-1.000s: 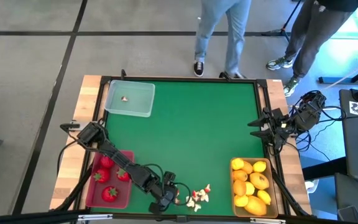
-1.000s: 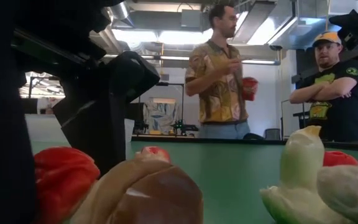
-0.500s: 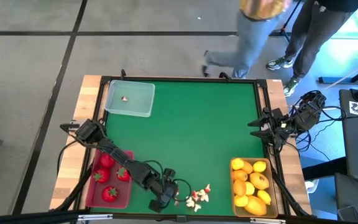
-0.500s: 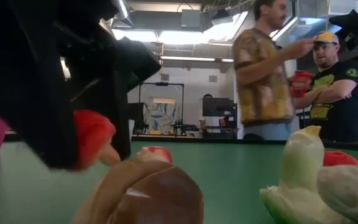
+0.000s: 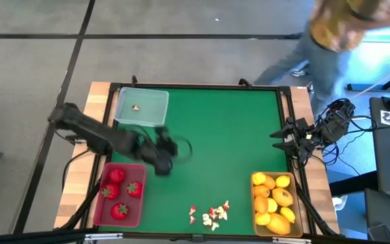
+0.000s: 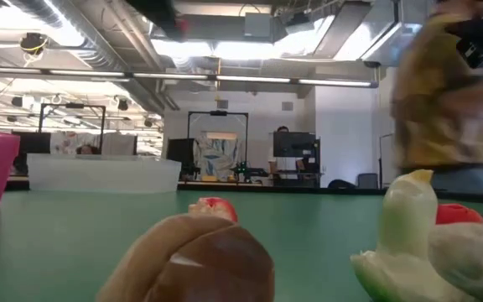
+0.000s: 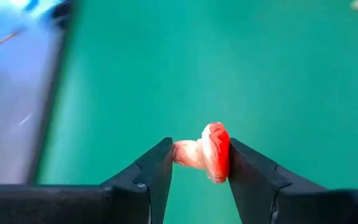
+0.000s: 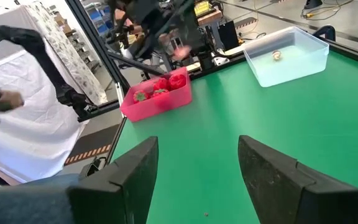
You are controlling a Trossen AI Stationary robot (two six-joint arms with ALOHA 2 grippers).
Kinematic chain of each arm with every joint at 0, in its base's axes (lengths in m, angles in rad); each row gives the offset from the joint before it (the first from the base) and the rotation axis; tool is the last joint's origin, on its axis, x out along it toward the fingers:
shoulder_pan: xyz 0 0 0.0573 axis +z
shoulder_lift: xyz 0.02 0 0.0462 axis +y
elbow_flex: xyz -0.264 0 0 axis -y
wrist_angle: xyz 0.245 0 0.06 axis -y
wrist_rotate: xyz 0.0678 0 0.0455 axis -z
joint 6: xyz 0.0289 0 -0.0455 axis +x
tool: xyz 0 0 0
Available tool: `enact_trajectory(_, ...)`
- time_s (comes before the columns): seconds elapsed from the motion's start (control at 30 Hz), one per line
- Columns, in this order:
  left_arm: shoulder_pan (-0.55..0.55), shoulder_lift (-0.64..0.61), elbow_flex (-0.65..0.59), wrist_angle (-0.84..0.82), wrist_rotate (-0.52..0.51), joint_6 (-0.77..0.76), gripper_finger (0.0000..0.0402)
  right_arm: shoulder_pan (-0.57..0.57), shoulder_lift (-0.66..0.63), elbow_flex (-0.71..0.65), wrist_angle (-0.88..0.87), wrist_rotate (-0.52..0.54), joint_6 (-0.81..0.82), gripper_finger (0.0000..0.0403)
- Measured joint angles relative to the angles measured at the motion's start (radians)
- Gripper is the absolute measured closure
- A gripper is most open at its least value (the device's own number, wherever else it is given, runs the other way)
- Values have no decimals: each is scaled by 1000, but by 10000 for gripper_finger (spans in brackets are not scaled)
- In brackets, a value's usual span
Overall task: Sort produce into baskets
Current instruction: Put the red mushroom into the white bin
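**Tiny bit pinched, bound for the clear tray**

My left gripper (image 7: 199, 163) is clenched on a tiny white-and-red toy produce bit (image 7: 205, 151), carried above the green table (image 5: 222, 135) between the pinkish-red rectangular plastic tray (image 5: 100, 196) of strawberries and the clear translucent plastic tray (image 5: 141, 107). The bit looks light and probably rigid and a little slick, so I judge a grip across its middle safest; it sits toward the fingertips, and a jolt could flick it out. More such bits (image 5: 212, 214) lie at the near table edge. My right gripper (image 8: 194, 180) waits with jaws apart by the far right edge.
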Motion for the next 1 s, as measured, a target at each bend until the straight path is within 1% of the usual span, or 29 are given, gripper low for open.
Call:
enact_trajectory(0.07,63,-78,-3,-74,-46,-21,261,0,0,0,0,0,0,182)
enact_trajectory(0.13,141,-163,-36,-106,-78,-28,261,0,0,0,0,0,0,182)
enact_trajectory(0.3,388,-388,-236,-98,-83,-28,261,0,0,0,-1,0,0,182)
enact_trajectory(0.4,566,-498,-360,-30,-51,24,261,0,0,0,0,1,0,182)
enact_trajectory(0.5,745,-552,-452,86,25,83,261,0,0,0,0,15,-2,182)
enact_trajectory(0.63,949,-534,-523,246,150,135,261,0,0,0,0,47,-3,182)
enact_trajectory(0.7,1025,-498,-538,300,169,125,261,0,0,0,0,53,-3,182)
enact_trajectory(0.77,1085,-452,-542,308,192,114,261,0,0,0,1,53,-3,182)
enact_trajectory(0.9,1151,-358,-542,308,268,130,261,0,0,0,1,53,-2,182)
enact_trajectory(1.0,1153,-300,-542,308,296,162,260,0,0,0,1,53,-1,182)
